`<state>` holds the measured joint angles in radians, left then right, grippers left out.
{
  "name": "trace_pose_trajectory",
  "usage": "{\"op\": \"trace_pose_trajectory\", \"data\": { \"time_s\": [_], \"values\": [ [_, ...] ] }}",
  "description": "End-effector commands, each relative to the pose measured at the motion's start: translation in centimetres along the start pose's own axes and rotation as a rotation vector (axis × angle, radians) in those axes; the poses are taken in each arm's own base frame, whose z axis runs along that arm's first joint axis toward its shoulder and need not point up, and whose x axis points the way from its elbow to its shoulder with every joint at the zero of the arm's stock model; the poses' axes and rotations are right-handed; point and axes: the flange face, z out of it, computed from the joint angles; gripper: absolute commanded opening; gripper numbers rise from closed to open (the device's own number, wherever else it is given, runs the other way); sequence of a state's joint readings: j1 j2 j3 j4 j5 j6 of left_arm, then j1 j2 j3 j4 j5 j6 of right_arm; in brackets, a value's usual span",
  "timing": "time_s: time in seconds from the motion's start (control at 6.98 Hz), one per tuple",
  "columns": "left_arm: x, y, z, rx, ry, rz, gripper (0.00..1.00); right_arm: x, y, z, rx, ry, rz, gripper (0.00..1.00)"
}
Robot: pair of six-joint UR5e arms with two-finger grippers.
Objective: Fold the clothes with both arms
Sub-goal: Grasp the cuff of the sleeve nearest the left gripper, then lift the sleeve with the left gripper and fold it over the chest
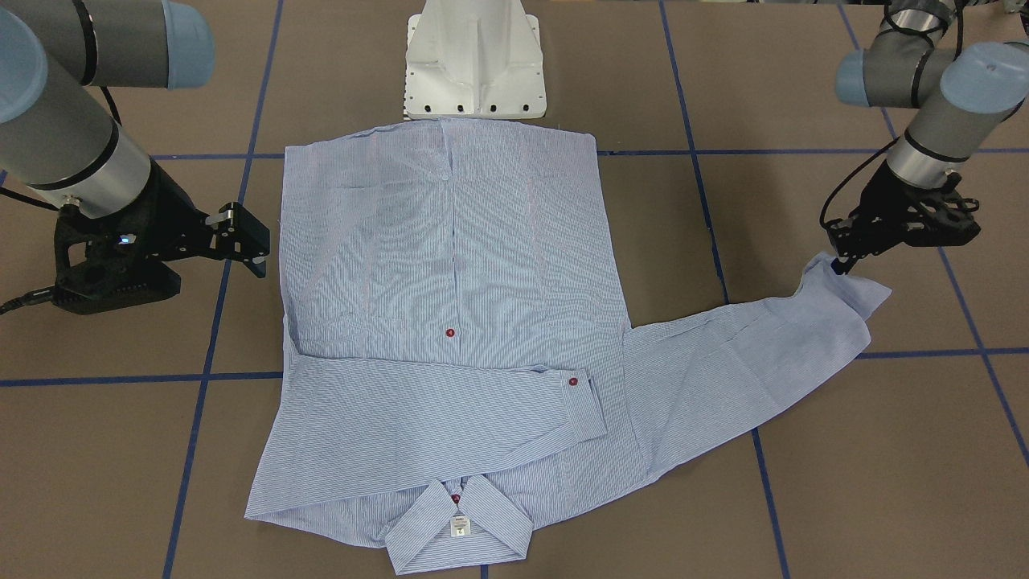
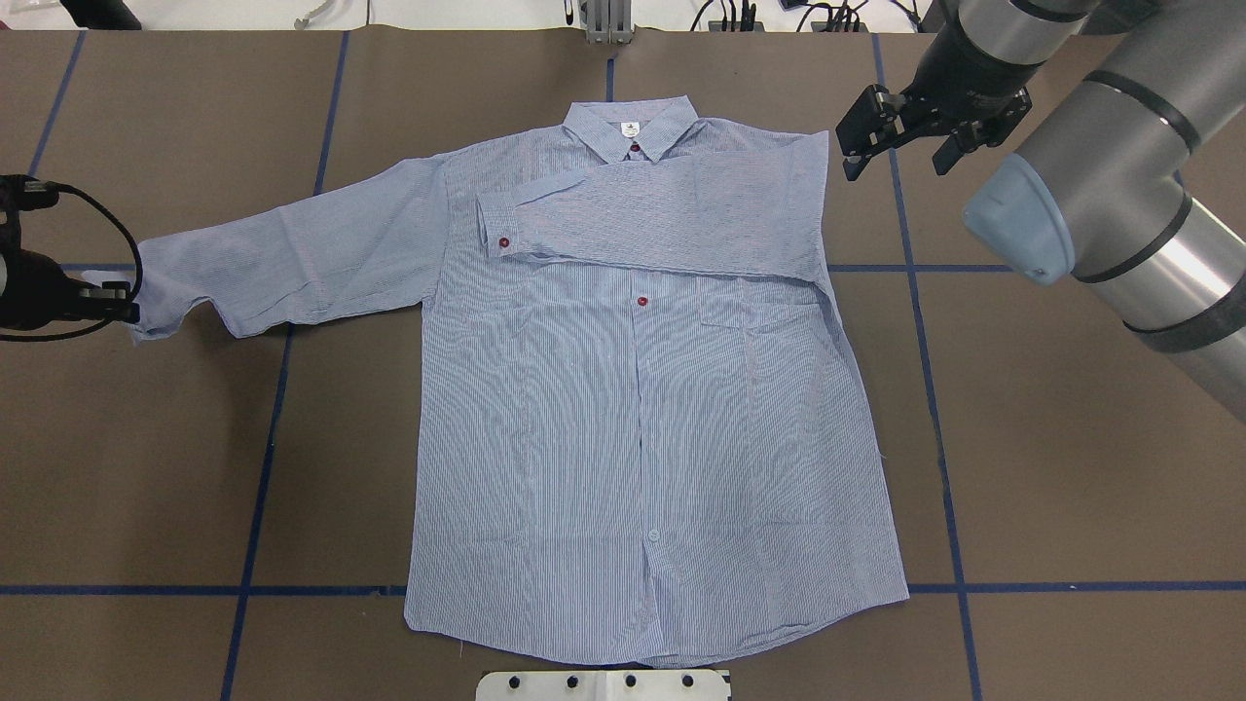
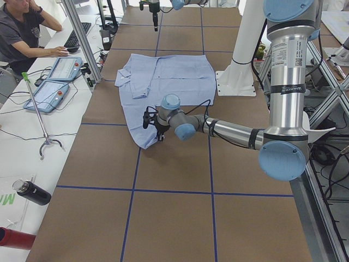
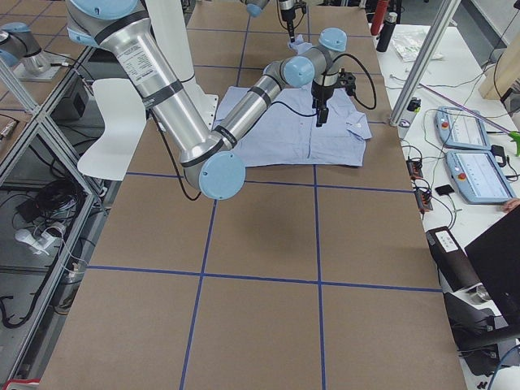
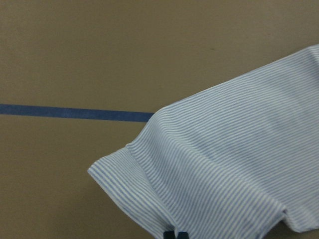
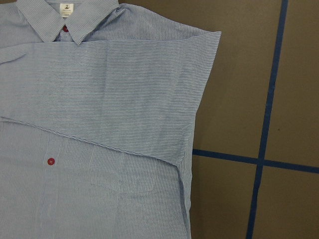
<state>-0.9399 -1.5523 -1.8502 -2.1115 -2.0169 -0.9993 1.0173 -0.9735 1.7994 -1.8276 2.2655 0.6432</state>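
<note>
Striped button-up shirt (image 2: 642, 438) lies flat, face up, on the brown table (image 2: 1071, 487). Its collar (image 2: 633, 127) is on the far side from the robot and its hem is near the base. The right sleeve (image 2: 662, 209) is already folded across the chest, and its buttoned cuff end lies on the body. The left sleeve (image 2: 292, 263) is stretched out sideways, off the body, on bare table.

The left gripper (image 1: 840, 264) is down at that sleeve's cuff (image 1: 852, 293). Its tips are pinched together on the cuff edge, and the cloth is peaked up slightly toward it. The right gripper (image 2: 897, 156) hangs just beside the right shoulder fold, not touching. Its jaws are wide apart and hold nothing.

Handling, my read:
- The cloth looks thin, woven, very light and fully limp, so it won't hold shape once lifted. It will drape and trail from any single pinch.
- It will probably drag a bit on the matte table cover. A low pull could shift the body or disturb the sleeve that is already folded, so lift before carrying across.
- The cuff and collar are doubled and stiffer, so they are the best places to pinch. The cuff edge is a sound grip for this sleeve.
- For the body fold, take the hem corners or shoulder seams, one per arm. Avoid the buttons.
</note>
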Motion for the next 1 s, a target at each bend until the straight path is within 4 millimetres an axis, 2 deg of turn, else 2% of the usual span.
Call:
{"op": "trace_pose_trajectory", "data": {
  "time_s": [0.0, 0.14, 0.29, 0.57, 0.72, 0.86],
  "values": [
    [8.5, -4.4, -6.9, -0.007, 0.051, -0.033, 0.0, 2.5, 1.0, -0.1, -0.004, 0.004, 0.023, 1.0],
    [11.6, -8.0, -10.5, -0.016, 0.081, -0.068, 0.0, 4.2, 1.9, -0.2, -0.002, 0.011, 0.034, 1.0],
    [16.1, -10.1, -13.1, -0.005, 0.095, -0.081, 0.0, 5.4, 2.9, -0.5, 0.0, 0.014, 0.042, 1.0],
    [23.0, -13.2, -15.1, 0.012, 0.155, -0.216, 0.0, 10.1, 6.5, 0.6, -0.03, 0.04, 0.078, 1.0],
    [26.6, -15.2, -16.0, 0.008, 0.187, -0.265, 0.0, 13.8, 8.0, 0.6, -0.039, 0.06, 0.033, 1.0],
    [30.6, -15.6, -18.0, -0.052, 0.253, -0.293, 0.0, 18.0, 9.1, 0.5, -0.048, 0.083, 0.002, 1.0]
  ]
}}
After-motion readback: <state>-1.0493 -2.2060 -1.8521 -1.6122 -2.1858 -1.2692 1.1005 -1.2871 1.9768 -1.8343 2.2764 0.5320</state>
